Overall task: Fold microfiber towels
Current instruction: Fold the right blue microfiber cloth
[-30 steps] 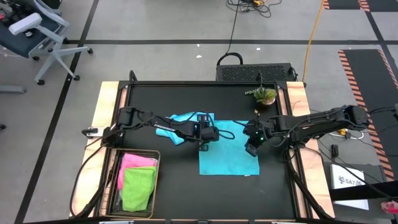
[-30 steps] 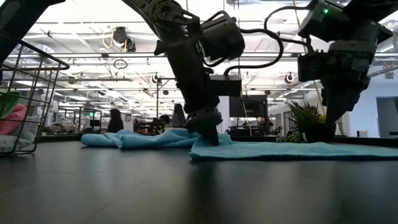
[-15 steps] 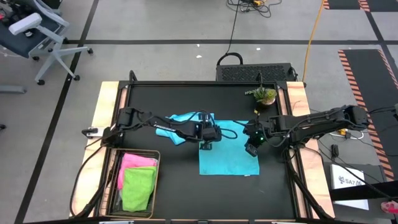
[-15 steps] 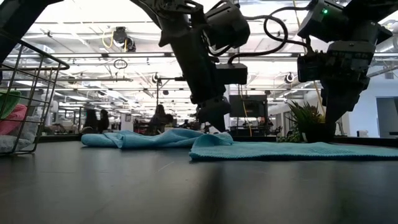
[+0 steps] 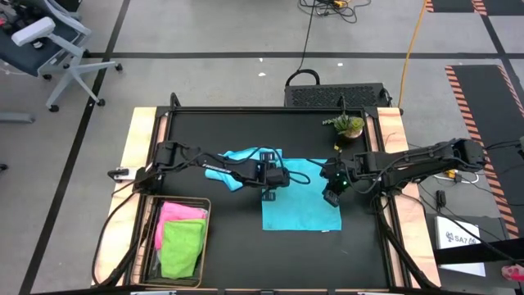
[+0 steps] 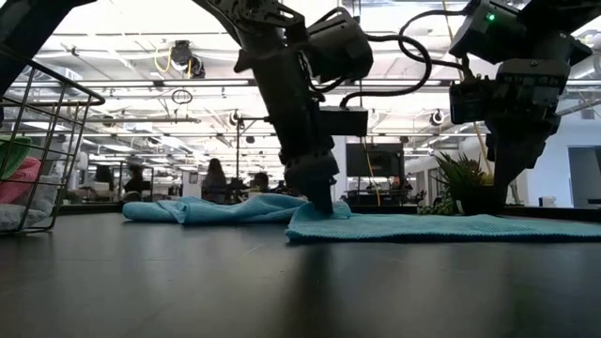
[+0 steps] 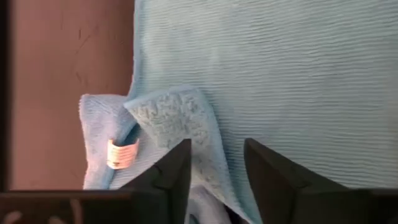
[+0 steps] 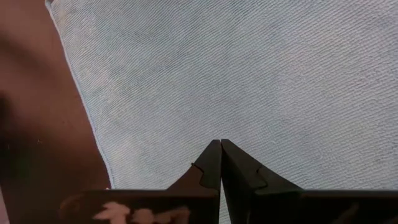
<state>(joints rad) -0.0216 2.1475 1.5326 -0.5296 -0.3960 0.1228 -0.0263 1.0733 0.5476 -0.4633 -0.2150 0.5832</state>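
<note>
Teal towel (image 5: 300,202) is spread flat at table centre. Its left edge, with a turned-up corner (image 7: 177,118), is straddled by the part-open, empty left gripper (image 5: 270,187). The closed right gripper (image 5: 332,196) is positioned above the right edge.

Two towels (image 5: 299,201) lie mid-table between the arms, a basket (image 5: 152,246) at the near-left corner, a plant (image 5: 349,125) far right.

Plenty of bare table (image 5: 229,135) up top and in the front middle for me to swing through. Watch the mesh basket (image 5: 149,246) front-left, the potted plant (image 5: 349,125) back-right, and 2 towels mid-table: teal towel (image 5: 301,205), light blue towel (image 5: 246,156).
</note>
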